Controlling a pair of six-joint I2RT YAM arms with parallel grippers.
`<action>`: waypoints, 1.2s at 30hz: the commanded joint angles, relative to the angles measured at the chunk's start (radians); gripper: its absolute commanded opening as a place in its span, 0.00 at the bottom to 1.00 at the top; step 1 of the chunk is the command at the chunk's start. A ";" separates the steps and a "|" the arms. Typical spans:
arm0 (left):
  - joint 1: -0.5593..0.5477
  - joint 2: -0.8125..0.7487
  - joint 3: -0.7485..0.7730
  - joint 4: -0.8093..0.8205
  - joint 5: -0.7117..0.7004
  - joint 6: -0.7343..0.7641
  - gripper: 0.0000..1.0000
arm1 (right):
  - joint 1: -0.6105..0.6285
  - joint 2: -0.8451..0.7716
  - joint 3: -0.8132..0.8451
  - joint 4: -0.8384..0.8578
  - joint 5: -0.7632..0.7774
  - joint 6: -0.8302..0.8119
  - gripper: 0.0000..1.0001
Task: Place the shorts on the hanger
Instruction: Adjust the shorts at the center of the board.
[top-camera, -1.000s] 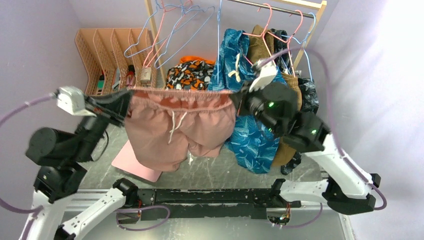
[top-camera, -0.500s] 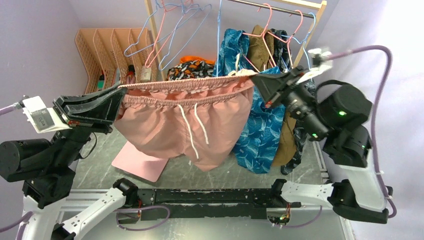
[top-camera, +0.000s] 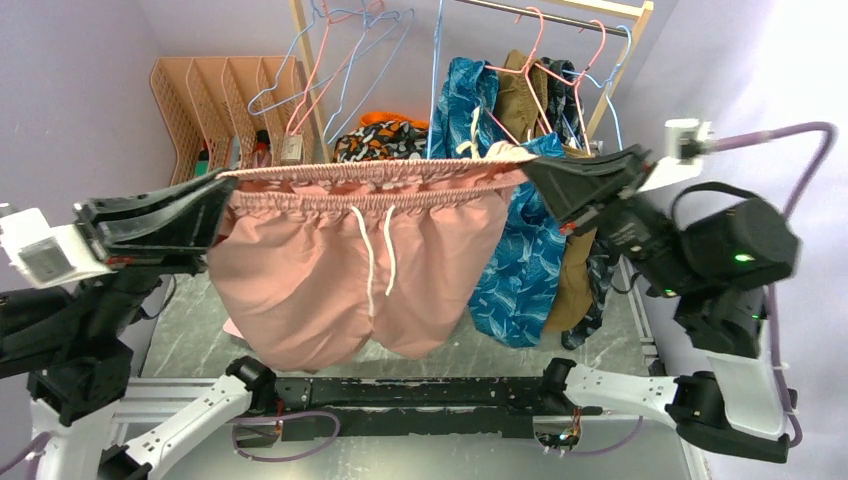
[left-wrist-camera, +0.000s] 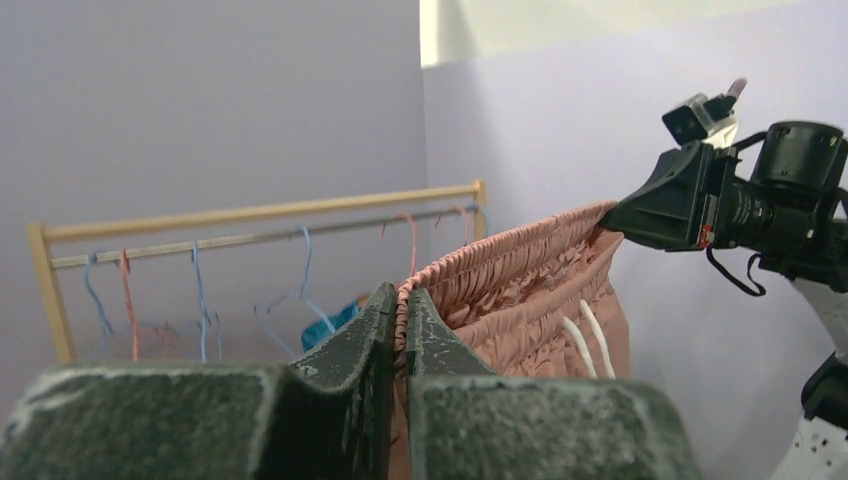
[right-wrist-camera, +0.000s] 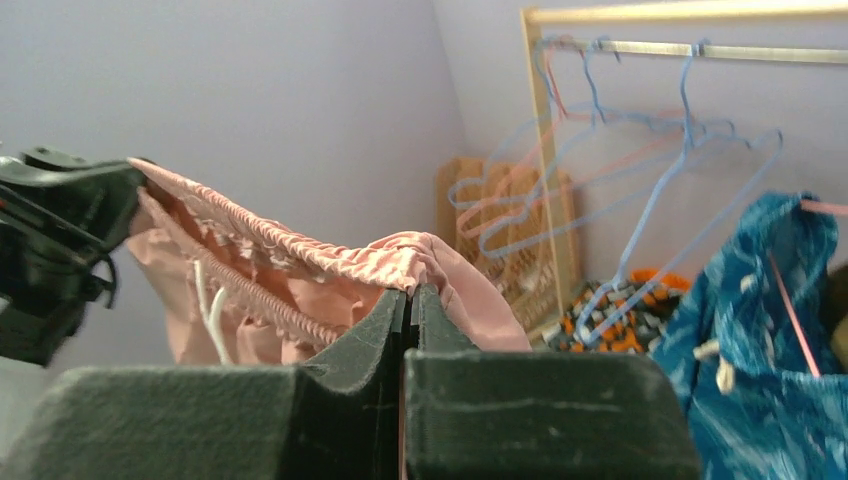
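Nearest the arm bases, the hem of the shorts (top-camera: 340, 270) hangs free above the grey table (top-camera: 185, 325), legs drooping and the white drawstring (top-camera: 378, 255) dangling down the front. The waistband is stretched taut in mid-air from 9 to 3 o'clock. At 9 o'clock the left gripper (top-camera: 226, 187) is pinched tight on that end of the elastic; at 3 o'clock the right gripper (top-camera: 526, 171) is clamped just as tightly on the other end. Behind the shorts, toward 2 o'clock, a blue patterned garment (top-camera: 515, 270) hangs from the wooden rack (top-camera: 310, 90). At 12 o'clock a light-blue hanger (right-wrist-camera: 686, 95) hangs on the rail, well apart from the shorts, among pink hangers (top-camera: 545, 55). At 10 o'clock stands a peach file holder (top-camera: 200, 100).
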 joint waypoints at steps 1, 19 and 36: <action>0.004 -0.054 -0.089 0.027 -0.092 0.019 0.07 | -0.009 -0.026 -0.169 0.066 0.111 -0.026 0.00; 0.005 0.126 -0.168 0.028 -0.276 0.145 0.07 | -0.009 0.081 -0.306 0.201 0.367 -0.094 0.00; 0.005 -0.128 -0.738 -0.090 -0.386 -0.143 0.07 | -0.009 -0.108 -0.854 0.209 0.370 0.184 0.00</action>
